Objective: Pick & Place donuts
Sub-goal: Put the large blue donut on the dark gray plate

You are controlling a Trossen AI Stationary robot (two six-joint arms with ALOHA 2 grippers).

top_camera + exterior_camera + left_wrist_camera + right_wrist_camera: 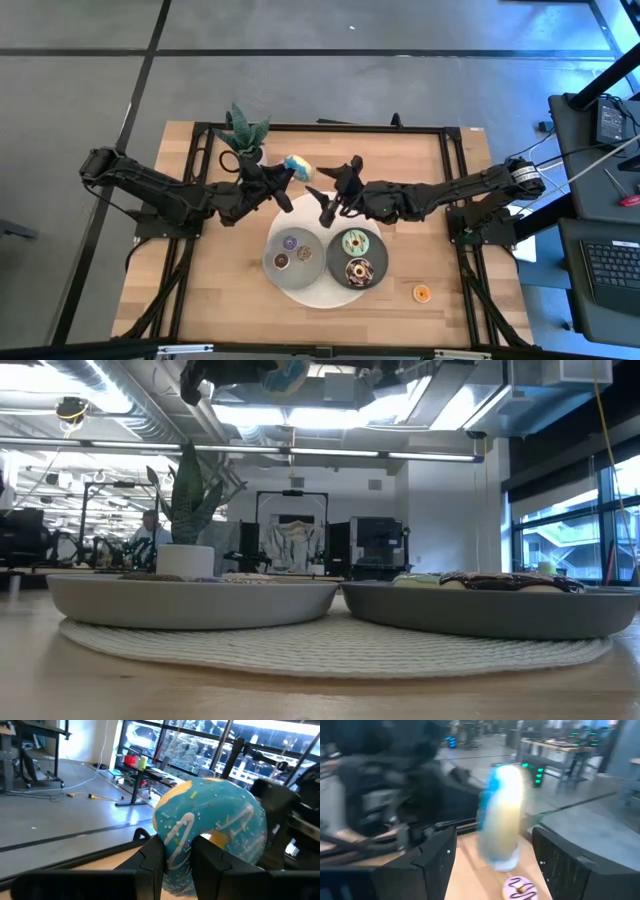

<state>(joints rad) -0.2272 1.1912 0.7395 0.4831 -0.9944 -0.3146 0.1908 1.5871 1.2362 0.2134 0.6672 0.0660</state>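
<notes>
My left gripper (pixel 288 172) is raised above the table's far middle and shut on the blue-iced donut (pixel 297 165), which also shows at the top of the low view (pixel 285 375). My right gripper (pixel 330 190) is open and faces that donut (pixel 502 815), one finger on each side of it without touching. The mint-green donut (pixel 356 241) and the chocolate donut (pixel 358 270) lie flat on the right grey plate (pixel 378 252). Three small donuts, one of them purple (pixel 290 242), lie on the left plate (pixel 272 250). An orange donut (pixel 421 293) lies on the table. A pink donut (pixel 520 887) lies on the table below my right gripper. My left gripper pinches the blue donut between its two fingers (pixel 152 860) on the lower part of the ring (pixel 177 847), just beside the hole. The donut stands on edge above the fingers, lifted clear of the table.
The potted plant (pixel 243 135) stands at the far edge, just left of my left gripper. Both plates sit on a round woven mat (pixel 330 645) at the table's middle. Bare wood lies to the left and right of the plates. A person (pixel 150 530) sits far back in the room.
</notes>
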